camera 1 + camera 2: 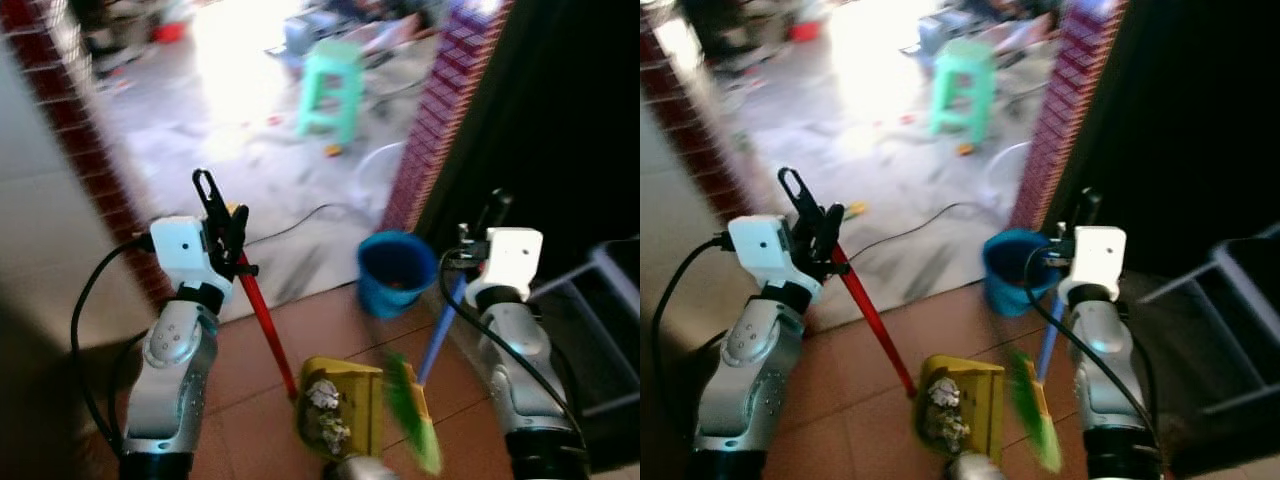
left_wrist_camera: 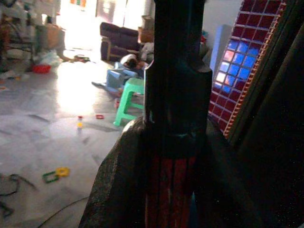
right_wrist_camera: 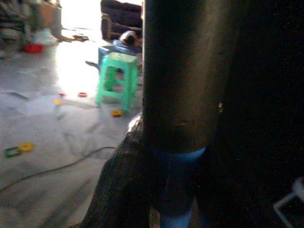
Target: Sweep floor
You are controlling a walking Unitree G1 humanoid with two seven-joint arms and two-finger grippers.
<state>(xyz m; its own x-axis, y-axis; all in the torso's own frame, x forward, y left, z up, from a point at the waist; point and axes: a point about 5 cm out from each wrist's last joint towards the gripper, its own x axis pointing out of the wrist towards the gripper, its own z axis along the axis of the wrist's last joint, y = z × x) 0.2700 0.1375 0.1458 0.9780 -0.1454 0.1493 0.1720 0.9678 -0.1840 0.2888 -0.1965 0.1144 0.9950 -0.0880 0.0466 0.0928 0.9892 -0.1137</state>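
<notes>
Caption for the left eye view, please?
Left gripper holds red-handled dustpan of litter, right gripper the broom.

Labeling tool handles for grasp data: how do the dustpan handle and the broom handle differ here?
Colour: the dustpan handle is red, the broom handle blue. Holder: the left gripper clamps the dustpan handle, the right gripper the broom handle. Lower end: the red one meets a yellow dustpan holding debris, the blue one a green broom head. Both lean inward toward the floor and have dark upper grips.
</notes>
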